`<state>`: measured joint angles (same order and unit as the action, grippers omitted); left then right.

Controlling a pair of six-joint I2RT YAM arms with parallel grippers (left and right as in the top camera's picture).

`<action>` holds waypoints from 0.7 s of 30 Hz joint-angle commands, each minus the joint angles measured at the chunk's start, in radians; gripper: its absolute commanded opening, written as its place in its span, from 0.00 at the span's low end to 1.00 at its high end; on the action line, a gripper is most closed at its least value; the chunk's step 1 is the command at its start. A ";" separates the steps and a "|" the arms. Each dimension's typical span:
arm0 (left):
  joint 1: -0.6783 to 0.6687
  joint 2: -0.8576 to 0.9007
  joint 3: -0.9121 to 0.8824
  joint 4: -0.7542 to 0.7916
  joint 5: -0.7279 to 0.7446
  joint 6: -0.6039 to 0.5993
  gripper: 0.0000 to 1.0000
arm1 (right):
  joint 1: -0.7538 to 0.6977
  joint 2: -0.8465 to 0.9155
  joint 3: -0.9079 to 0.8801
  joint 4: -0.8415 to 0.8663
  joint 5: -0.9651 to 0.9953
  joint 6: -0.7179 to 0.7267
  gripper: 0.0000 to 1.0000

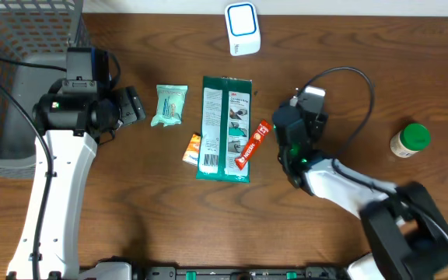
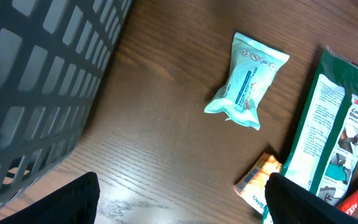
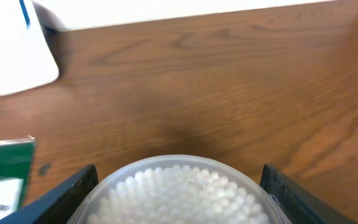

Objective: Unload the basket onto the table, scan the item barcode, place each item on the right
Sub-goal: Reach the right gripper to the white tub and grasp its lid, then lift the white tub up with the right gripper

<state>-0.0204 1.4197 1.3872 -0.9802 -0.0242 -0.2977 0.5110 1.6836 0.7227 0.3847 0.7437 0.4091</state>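
Between the fingers of my right gripper [image 3: 178, 199] sits a round clear tub of cotton swabs [image 3: 179, 186]. The jaws stand on either side of it, and a thin gap shows at the right fingertip [image 3: 291, 193]. In the overhead view the tub is hidden under that gripper [image 1: 294, 124]. The white and blue scanner [image 1: 242, 29] stands at the table's far edge, up and to the left of the tub [image 3: 11, 50]. My left gripper [image 2: 182, 202] hangs open over bare wood, with nothing between its fingers, left of a teal wipe pack [image 2: 246, 81].
A green glove pack [image 1: 225, 128], a red bar [image 1: 253, 145] and an orange packet [image 1: 192, 148] lie mid-table, beside the teal pack [image 1: 169, 104]. A grey plastic basket [image 1: 22, 31] stands at the far left. A green-capped bottle [image 1: 409, 141] stands at the right.
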 commanded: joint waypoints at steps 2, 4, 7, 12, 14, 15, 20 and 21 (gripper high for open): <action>0.004 0.006 0.002 -0.002 0.006 0.009 0.86 | -0.005 0.120 -0.010 0.108 0.059 -0.139 0.52; 0.004 0.006 0.002 -0.002 0.006 0.009 0.85 | -0.003 0.162 -0.010 0.161 0.061 -0.164 0.57; 0.004 0.006 0.002 -0.002 0.006 0.009 0.85 | -0.002 0.166 -0.010 0.165 0.087 -0.164 0.64; 0.004 0.006 0.002 -0.002 0.006 0.009 0.85 | 0.013 0.141 -0.010 0.162 0.190 -0.176 0.99; 0.004 0.006 0.002 -0.002 0.006 0.009 0.85 | 0.023 0.119 -0.010 0.141 0.188 -0.204 0.99; 0.004 0.006 0.002 -0.002 0.006 0.008 0.85 | 0.028 0.105 -0.010 0.125 0.183 -0.215 0.99; 0.004 0.006 0.002 -0.002 0.006 0.009 0.85 | 0.045 -0.010 -0.010 0.029 0.129 -0.294 0.99; 0.004 0.006 0.002 -0.002 0.006 0.009 0.85 | 0.044 -0.047 -0.010 0.014 0.106 -0.306 0.99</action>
<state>-0.0204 1.4197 1.3872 -0.9798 -0.0242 -0.2977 0.5457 1.7554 0.7139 0.4271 0.8772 0.1745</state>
